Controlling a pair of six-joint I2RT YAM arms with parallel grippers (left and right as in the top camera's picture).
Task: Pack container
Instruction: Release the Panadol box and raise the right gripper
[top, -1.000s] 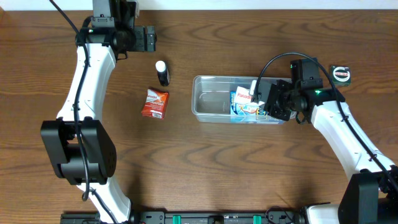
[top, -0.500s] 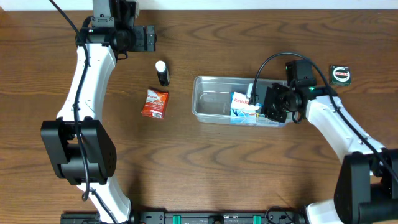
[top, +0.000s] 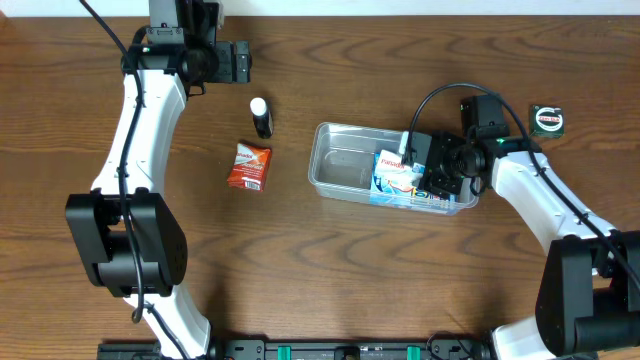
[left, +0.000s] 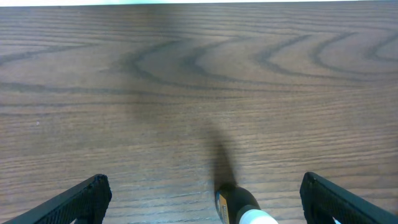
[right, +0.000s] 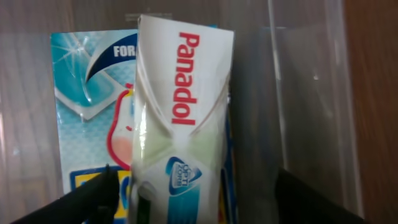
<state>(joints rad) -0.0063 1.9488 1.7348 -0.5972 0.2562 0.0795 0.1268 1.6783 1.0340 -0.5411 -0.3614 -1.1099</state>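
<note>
The clear plastic container (top: 340, 165) lies mid-table, slightly askew. Its right half holds a blue carton (top: 385, 183) with a white Panadol box (top: 393, 160) lying on top. My right gripper (top: 412, 168) is open over that end. In the right wrist view its fingers (right: 87, 199) stand either side of the Panadol box (right: 180, 124), not pressing it, with the blue carton (right: 87, 106) underneath and the container wall (right: 305, 74) to the right. My left gripper (top: 247, 62) is open at the back left, holding nothing.
A black bottle with a white cap (top: 261, 117) lies just in front of the left gripper, its end showing between the fingers (left: 239, 208). A red packet (top: 248, 166) lies left of the container. A small square dark green box sits at the far right.
The right gripper has opened and let go of the Panadol box, which now rests on the blue carton. The container has shifted and turned slightly. The left arm is still.
</note>
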